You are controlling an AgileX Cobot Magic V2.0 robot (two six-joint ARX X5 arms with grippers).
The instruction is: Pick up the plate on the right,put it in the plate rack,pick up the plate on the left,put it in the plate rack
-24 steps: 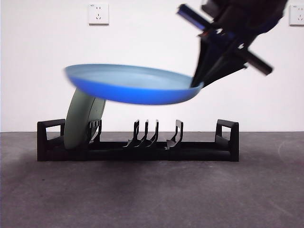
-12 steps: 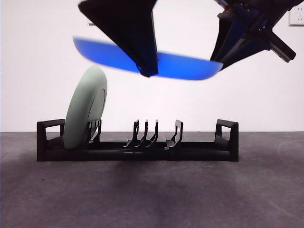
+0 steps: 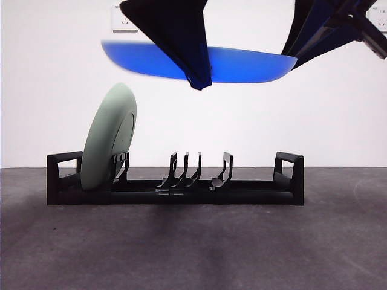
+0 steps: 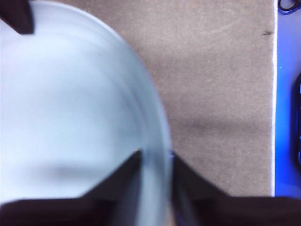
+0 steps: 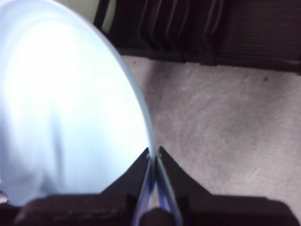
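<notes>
1. Blue plate (image 3: 242,65): held high in the air, nearly level, well above the plate rack; deep blue underside in front view, pale washed-out blue upper face in both wrist views; motion-blurred.
2. Plate rack (image 3: 254,193): long, low, black, on grey table (image 3: 193,248); curved prongs mid-length, squared loop handle at each end.
3. Green plate (image 3: 109,142): pale sage, stood on edge in the rack's end slot, leaning slightly.
4. Right gripper (image 5: 154,153): jaws clamped on the blue plate's rim; rack and green plate visible beyond in this view and the front view.
5. Left gripper (image 4: 155,157): jaws straddling the rim with a gap; grip on it unclear.
6. Wall sockets (image 3: 124,17): front view only.
</notes>
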